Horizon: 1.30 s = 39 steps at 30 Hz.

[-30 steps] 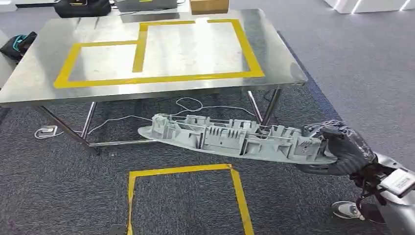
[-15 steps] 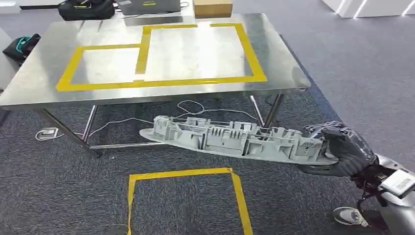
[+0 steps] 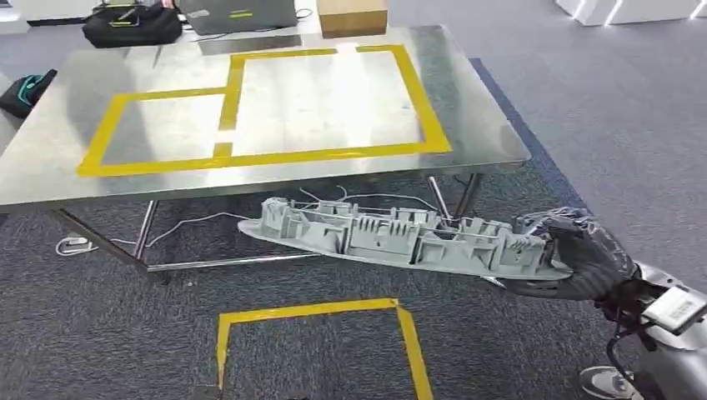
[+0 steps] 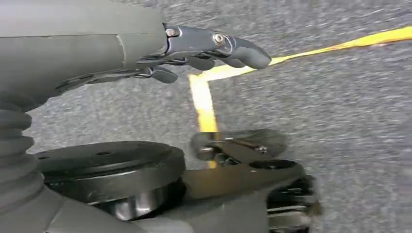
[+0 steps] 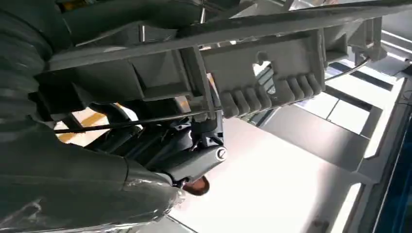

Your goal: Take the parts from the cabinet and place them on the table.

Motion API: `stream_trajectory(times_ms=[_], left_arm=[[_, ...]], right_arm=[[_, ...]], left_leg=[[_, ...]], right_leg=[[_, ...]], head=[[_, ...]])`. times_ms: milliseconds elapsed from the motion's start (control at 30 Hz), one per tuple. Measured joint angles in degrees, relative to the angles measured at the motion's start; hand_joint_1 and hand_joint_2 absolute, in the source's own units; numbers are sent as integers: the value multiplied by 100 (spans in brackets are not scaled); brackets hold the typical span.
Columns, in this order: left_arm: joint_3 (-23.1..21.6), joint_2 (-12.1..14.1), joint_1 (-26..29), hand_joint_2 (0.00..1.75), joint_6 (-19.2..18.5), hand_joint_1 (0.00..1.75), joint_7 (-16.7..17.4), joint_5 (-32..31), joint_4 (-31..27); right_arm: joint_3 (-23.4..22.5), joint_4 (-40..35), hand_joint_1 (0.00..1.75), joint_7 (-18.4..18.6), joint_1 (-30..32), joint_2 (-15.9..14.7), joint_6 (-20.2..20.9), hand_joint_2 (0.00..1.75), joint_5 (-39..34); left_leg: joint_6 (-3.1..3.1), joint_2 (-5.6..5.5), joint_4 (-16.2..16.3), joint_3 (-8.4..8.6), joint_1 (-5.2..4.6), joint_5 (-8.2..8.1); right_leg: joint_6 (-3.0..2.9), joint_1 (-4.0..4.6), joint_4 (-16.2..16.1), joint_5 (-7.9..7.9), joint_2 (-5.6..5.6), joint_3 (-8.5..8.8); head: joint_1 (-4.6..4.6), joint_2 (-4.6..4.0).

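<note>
1. Part (image 3: 400, 237): one long grey moulded plastic piece with ribs and small compartments along its upper side. It is held in the air, roughly level, in front of the counter's near edge and higher than its top, above the carpet. It touches neither. In the right wrist view the part (image 5: 228, 73) runs across the frame, close to the camera.

2. Right hand (image 3: 584, 254): dark, covered in clear wrap, grasping the part by its right end. The rest of the part reaches out to the robot's left, unsupported. The silver forearm comes in from the lower right corner of the head view.

3. Left hand (image 4: 214, 48): hangs low over the carpet, holding nothing; fingers extended and slightly apart.

4. Counter (image 3: 467, 108): stainless steel top on metal legs, straight ahead of the robot. Yellow tape (image 3: 250, 154) marks two adjoining rectangles on it, a smaller one on the left and a larger one on the right.

5. Far edge of the counter: a cardboard box (image 3: 350, 17), a black bag (image 3: 129, 23) and a grey flat item that is too cropped to identify.

6. Floor: grey carpet (image 3: 100, 325) with a yellow tape outline (image 3: 317, 312) near the robot. White cables (image 3: 200, 221) lie under the counter.
</note>
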Motion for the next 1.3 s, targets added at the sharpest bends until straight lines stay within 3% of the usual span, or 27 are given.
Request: stream_trajectory(times_ms=[33,67,100,167,233,267,300,367,400,433,467,500,533,600,633,700,733,833,867,900,1000,1033,1067,1167,1200,1233,1300], left_arm=[[0,-3,-5,175,0,0,4,0,0],[0,-7,-18,175,2,0,7,0,0],[0,-3,-18,175,4,0,15,0,0],[-2,2,-16,175,4,0,15,0,0],[0,0,8,175,2,0,13,0,2],[0,-3,17,175,4,0,15,0,2],[-2,-7,29,175,2,0,15,0,0],[-2,-9,62,175,2,0,15,0,2],[-2,-9,65,175,2,0,15,0,2],[-2,-9,65,175,2,0,15,0,2],[-2,-9,65,175,0,0,15,4,2],[-2,-9,67,175,2,0,15,19,2],[0,-11,75,175,7,0,17,53,2],[0,-9,71,175,15,0,18,74,2],[0,-9,54,175,15,0,4,85,2],[0,8,7,175,13,0,-11,114,2],[0,8,-6,175,13,0,-13,118,2],[0,8,-15,175,7,0,-15,129,2],[0,8,-3,175,7,0,-15,140,2],[0,8,10,175,9,0,-17,155,2],[0,8,14,175,11,0,-24,155,2],[0,-9,21,175,13,0,-24,155,2],[0,-5,10,175,13,0,-24,155,2],[0,-5,26,175,13,0,-26,162,2],[0,2,24,175,13,0,-28,166,2],[0,2,16,175,13,0,-35,166,2],[0,0,8,175,13,0,-44,168,2]], right_arm=[[4,2,175,-2,-5,0,2,175,0],[4,-4,175,-4,-5,0,0,175,-4],[-4,-6,175,0,-12,0,0,175,-2],[-4,-9,175,2,-24,0,-2,175,2],[2,0,175,-2,-20,2,-2,175,-2],[4,18,175,-4,-16,2,-2,175,-7],[11,29,175,-4,-9,2,0,175,-7],[9,44,175,2,4,0,0,175,0],[9,46,175,2,6,0,0,175,2],[9,46,175,2,6,0,0,175,0],[9,46,175,2,6,0,2,175,0],[9,50,175,2,12,0,4,175,2],[13,70,175,4,42,0,7,175,11],[24,72,175,35,24,-13,7,175,52],[20,44,175,46,-22,-37,7,175,85],[-7,-9,175,72,-85,-92,-2,175,112],[-9,-50,175,92,-107,-125,-4,175,125],[-37,-140,175,171,-136,-240,-24,175,177],[-48,-153,175,199,-133,-278,-24,175,208],[-50,-155,175,227,-129,-319,-28,175,230],[-57,-205,175,262,-125,-396,-28,175,245],[-63,-225,175,262,-131,-422,-28,175,243],[-72,-238,175,256,-127,-435,-31,175,238],[-100,-264,175,271,-121,-479,-33,175,245],[-109,-275,175,280,-117,-503,-39,175,258],[-120,-293,175,300,-114,-531,-48,175,293],[-160,-297,175,384,-102,-608,-179,175,495]], left_leg=[[2,-2,-19,103,-46,-197],[39,-1,-257,230,-31,-413],[49,-11,-261,232,-25,-428],[139,-32,-292,362,-11,-540],[207,-51,-347,557,7,-674],[239,-54,-351,644,6,-753],[255,-60,-352,739,1,-833],[270,-84,-362,956,-8,-1006],[273,-97,-373,1087,-13,-1098],[272,-111,-376,1219,-16,-1193],[264,-119,-377,1373,-20,-1301],[250,-119,-379,1506,-21,-1414],[228,-131,-309,1622,-49,-1503],[165,-156,-528,1795,-68,-1634],[134,-150,-453,1836,-72,-1518],[72,-125,-137,1694,-83,-1416],[16,-76,153,1508,-77,-1510],[-92,-50,1122,738,11,-2161],[-109,-48,1248,555,38,-2196],[-127,-47,1148,495,62,-2006],[-211,-36,11,747,125,-936],[-239,-29,-264,766,152,-822],[-153,-15,-330,765,133,-1026],[-3,-30,-311,774,95,-872],[51,-27,-355,834,132,-844],[89,-25,-355,861,117,-856],[145,-29,-354,883,83,-884]], right_leg=[[47,30,-27,-56,27,76],[82,34,-82,-76,18,99],[104,30,-149,-52,18,239],[208,29,32,71,14,223],[195,41,816,222,-26,-227],[192,57,1232,115,-25,-522],[184,74,1524,-145,-23,-792],[163,109,1658,-701,-23,-1162],[145,125,1532,-800,-24,-1272],[136,137,1289,-723,-24,-1322],[103,152,906,-323,-26,-1336],[74,162,523,375,-35,-1342],[43,173,92,1179,-55,-1419],[-13,199,137,1130,-31,-1171],[-30,178,72,1118,-15,-1119],[-88,125,-1,1077,-4,-1006],[-128,111,-12,1045,-9,-975],[-133,82,-12,966,-4,-947],[-116,66,-12,937,-1,-917],[-86,43,-12,898,2,-862],[11,-33,-11,800,-1,-700],[53,-23,6,778,3,-679],[102,-15,14,766,10,-703],[242,-38,-108,777,7,-644],[270,-60,-91,744,2,-694],[258,-52,99,633,-24,-748],[240,-9,1032,232,-25,-1220]], head=[[-37,-2],[-52,-2],[-30,0],[-46,0],[-22,0],[5,-2],[11,0],[13,0],[11,-2],[18,-2],[20,0],[22,-2],[26,-2],[13,0],[24,0],[26,0],[-13,0],[-11,0],[-9,0],[-9,0],[-11,0],[-33,-2],[-61,-2],[-39,0],[-40,0],[-6,0],[33,0]])
